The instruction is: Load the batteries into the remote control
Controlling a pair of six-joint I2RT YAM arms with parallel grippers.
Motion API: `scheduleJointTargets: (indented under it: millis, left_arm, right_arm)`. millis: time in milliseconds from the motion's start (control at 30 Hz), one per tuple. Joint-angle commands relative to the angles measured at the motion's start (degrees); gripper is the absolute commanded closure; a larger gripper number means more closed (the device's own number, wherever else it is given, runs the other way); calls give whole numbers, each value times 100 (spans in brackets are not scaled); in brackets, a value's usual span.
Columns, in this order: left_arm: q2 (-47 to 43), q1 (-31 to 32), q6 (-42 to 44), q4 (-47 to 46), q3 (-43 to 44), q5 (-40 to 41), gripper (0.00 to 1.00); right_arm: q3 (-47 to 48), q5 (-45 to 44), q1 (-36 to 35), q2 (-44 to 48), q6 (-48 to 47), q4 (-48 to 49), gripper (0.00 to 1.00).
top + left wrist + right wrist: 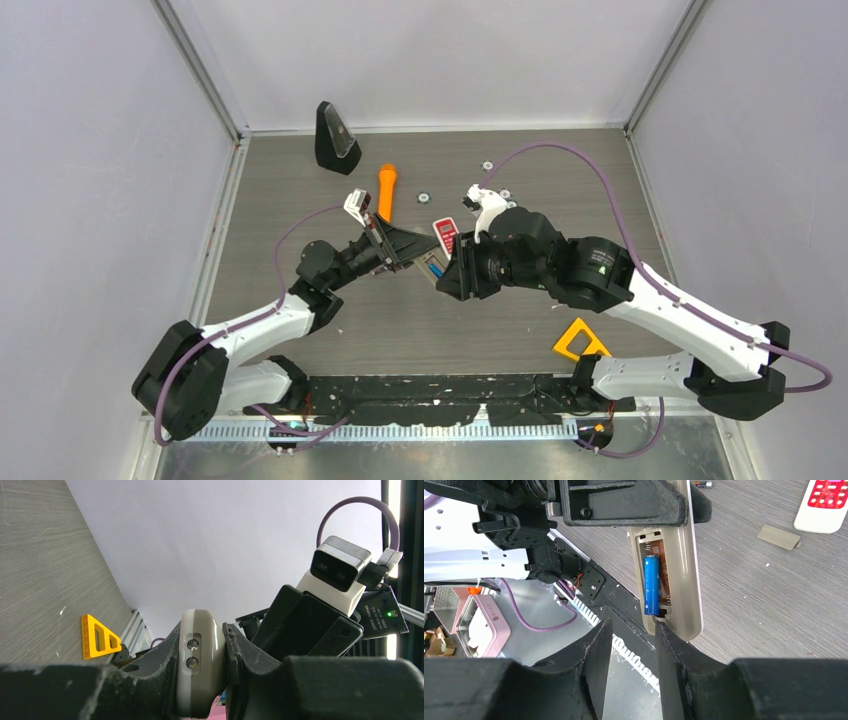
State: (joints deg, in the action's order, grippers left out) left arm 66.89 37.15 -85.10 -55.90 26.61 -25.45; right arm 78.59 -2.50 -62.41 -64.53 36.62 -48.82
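My left gripper [210, 680] is shut on a beige remote control [200, 665], holding it above the table; in the top view the left gripper [398, 250] is at mid-table. The right wrist view shows the remote control [684, 580] with its back compartment uncovered and a blue battery [652, 585] lying in it. My right gripper [631, 630] is open with nothing between its fingers, and its right fingertip [660, 630] touches the remote's near end by the battery. Another battery [701, 484] lies on the table beyond. From above, the right gripper [448, 280] faces the left.
A grey battery cover [779, 536] and a white remote with red buttons [826, 500] lie on the table. An orange cylinder [387, 190], a black stand [335, 140], small round discs [487, 165] and a yellow triangle [580, 340] are also on the wooden table [560, 170].
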Motion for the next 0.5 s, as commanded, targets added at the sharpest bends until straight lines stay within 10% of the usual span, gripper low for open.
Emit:
scheduleJointTargets:
  millis: [0, 467]
  left_arm:
    - [19, 30, 20, -377, 133, 103, 100]
    - [43, 30, 15, -376, 133, 68, 100]
  right_arm:
    - [-27, -101, 27, 158, 112, 263, 58]
    - [-89, 74, 186, -37, 122, 303, 72]
